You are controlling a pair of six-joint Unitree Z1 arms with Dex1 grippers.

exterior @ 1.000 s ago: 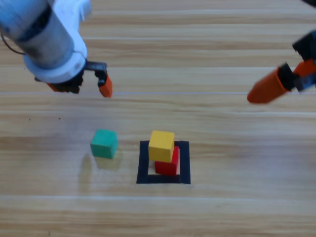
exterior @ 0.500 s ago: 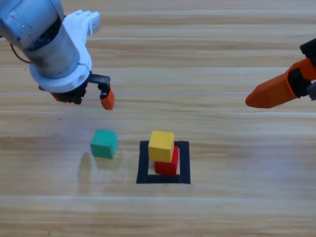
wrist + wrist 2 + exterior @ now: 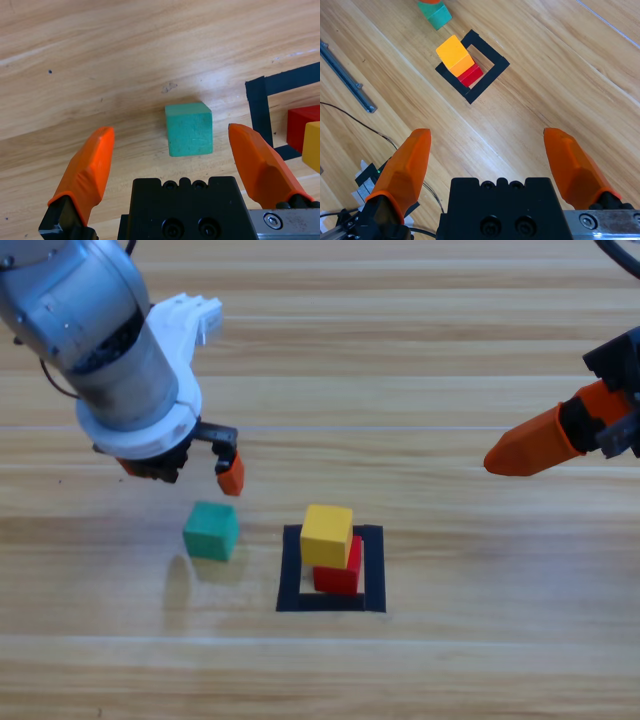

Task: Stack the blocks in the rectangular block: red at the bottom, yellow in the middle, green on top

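Currently the left tool (image 3: 190, 472) hangs over the wooden table (image 3: 420, 360) just above and beside the green cube (image 3: 211, 530), its two orange jaws spread wide and holding nothing; in the left wrist view the green cube (image 3: 189, 128) lies on the wood between and beyond the two jaw tips, touching neither. The green cube rests flat on the table, just left of the rectangular outline of black tape (image 3: 372, 570) and apart from it. Inside that outline sits the red cube (image 3: 343, 575), and the yellow cube (image 3: 327, 535) rests on top of it, shifted a little to the upper left so that part of the red face shows at the lower right. The right tool (image 3: 540, 445) waits at the right edge of the high view, well apart from the blocks, and its wrist view shows its jaws spread open and empty, with the yellow-on-red pair (image 3: 456, 58) and the tape outline (image 3: 492, 72) far ahead of it.
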